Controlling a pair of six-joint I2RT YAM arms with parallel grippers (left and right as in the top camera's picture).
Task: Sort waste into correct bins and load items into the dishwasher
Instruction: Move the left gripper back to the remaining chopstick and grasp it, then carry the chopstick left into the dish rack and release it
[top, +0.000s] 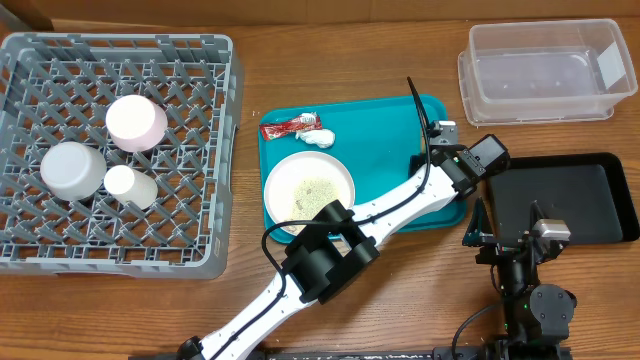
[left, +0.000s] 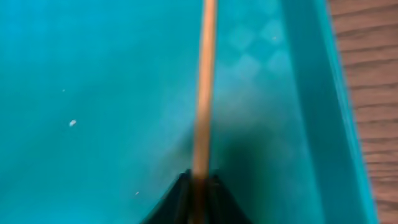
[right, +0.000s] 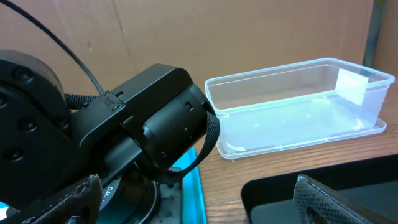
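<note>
Overhead view: left end effector (top: 443, 130) low over the right-hand end of the teal tray (top: 380, 130), at the tip of an arm stretched diagonally across the bench (top: 350, 40). Chopstick hard to tell apart here from the arm's black cable. Grey dish rack (top: 228, 150) well apart to the left, past a white plate (top: 310, 188) of rice scraps, a red wrapper (top: 290, 126) and a tissue wad (top: 318, 138), all on the tray. Right end effector (top: 512, 225) at the left edge of the black tray (top: 600, 200), with the clear tub (top: 540, 70) beyond.

Left wrist view: left end effector (left: 199, 186) closed together on the near end of a wooden chopstick (left: 204, 87). Long axis straight ahead of the fingertips, up the frame, roughly parallel to the tray's raised wall on the right. Far end out of frame. Blurred, so only one stick made out. Resting on the tray floor (left: 93, 74) or just lifted: not possible to tell.

Right wrist view: right end effector (right: 202, 202) spread wide apart, holding and touching nothing. Left arm's black wrist housing (right: 149, 130) close in front, clear tub (right: 298, 106) behind, black tray (right: 273, 193) just below.

Likely next: a lift, then a long carry leftward to the dish rack, with the stick kept clear of the plate.
</note>
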